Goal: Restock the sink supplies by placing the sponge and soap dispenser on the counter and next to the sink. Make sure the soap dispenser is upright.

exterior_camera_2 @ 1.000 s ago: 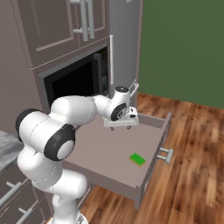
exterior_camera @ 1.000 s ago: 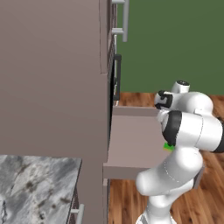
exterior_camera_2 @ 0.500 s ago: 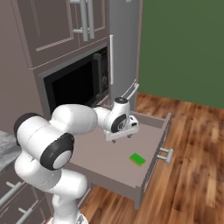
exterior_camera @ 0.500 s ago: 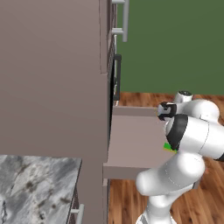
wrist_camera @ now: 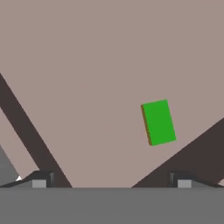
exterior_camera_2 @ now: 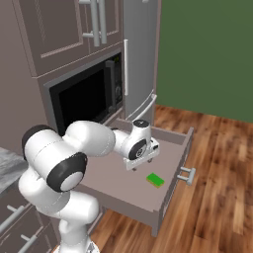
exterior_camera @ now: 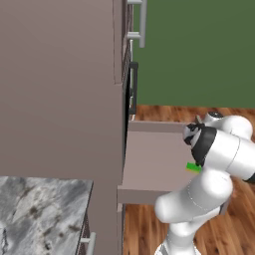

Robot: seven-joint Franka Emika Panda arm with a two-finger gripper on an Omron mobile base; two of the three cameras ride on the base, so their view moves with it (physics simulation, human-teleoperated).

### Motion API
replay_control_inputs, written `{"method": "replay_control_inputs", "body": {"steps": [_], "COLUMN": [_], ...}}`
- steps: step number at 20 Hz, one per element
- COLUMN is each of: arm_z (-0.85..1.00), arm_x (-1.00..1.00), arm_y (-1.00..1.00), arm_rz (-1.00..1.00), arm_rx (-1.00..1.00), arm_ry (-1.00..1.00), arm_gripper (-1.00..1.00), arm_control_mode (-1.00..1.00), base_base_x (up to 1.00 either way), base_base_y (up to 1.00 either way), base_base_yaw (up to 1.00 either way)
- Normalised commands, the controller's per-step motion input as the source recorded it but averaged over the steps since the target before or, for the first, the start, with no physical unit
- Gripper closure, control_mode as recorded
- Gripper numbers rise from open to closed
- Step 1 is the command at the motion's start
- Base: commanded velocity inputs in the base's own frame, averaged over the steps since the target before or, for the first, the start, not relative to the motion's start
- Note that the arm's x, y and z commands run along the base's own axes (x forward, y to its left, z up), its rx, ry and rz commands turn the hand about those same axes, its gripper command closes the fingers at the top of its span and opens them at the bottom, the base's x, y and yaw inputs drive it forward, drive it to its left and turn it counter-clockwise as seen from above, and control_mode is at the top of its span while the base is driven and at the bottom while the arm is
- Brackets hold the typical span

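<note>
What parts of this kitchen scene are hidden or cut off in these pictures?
- Sponge: in the left base view the white arm covers its right end; most of it shows.
- End effector: in the hand view just the two finger tips show, spread wide, above the bottom band.
- Counter: cut by the left base view's lower left edges.
- Drawer: its back part sits behind the arm in the right base view.

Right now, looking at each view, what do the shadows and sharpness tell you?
Hand view: the sponge is sharp, and dark drawer walls edge the drawer floor. Right base view: even, flat light, no glare on the microwave. Left base view: soft, slightly blurred edges.
</note>
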Motion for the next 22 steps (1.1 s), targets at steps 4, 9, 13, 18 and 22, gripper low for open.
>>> {"method": "replay_control_inputs", "body": {"steps": [4, 9, 13, 18, 22], "arm_z": [-0.17, -0.26, -0.23, -0.21, -0.19], "arm_x": [-0.01, 0.0, 0.1, 0.08, 0.0], "arm_y": [-0.26, -0.09, 0.0, 0.0, 0.0], "arm_rz": [0.13, 0.12, 0.02, 0.0, 0.0], "arm_rx": [-0.01, -0.03, -0.03, -0.04, -0.04], "arm_ry": [0.0, 0.0, 0.0, 0.0, 0.0], "arm_gripper": [-1.0, -1.0, -1.0, -1.0, -1.0], "arm_control_mode": [-1.0, -1.0, -1.0, -1.0, -1.0], "base_base_x": [0.0, 0.0, 0.0, 0.0, 0.0], "base_base_y": [0.0, 0.0, 0.0, 0.0, 0.0], "base_base_yaw": [0.0, 0.0, 0.0, 0.0, 0.0]}}
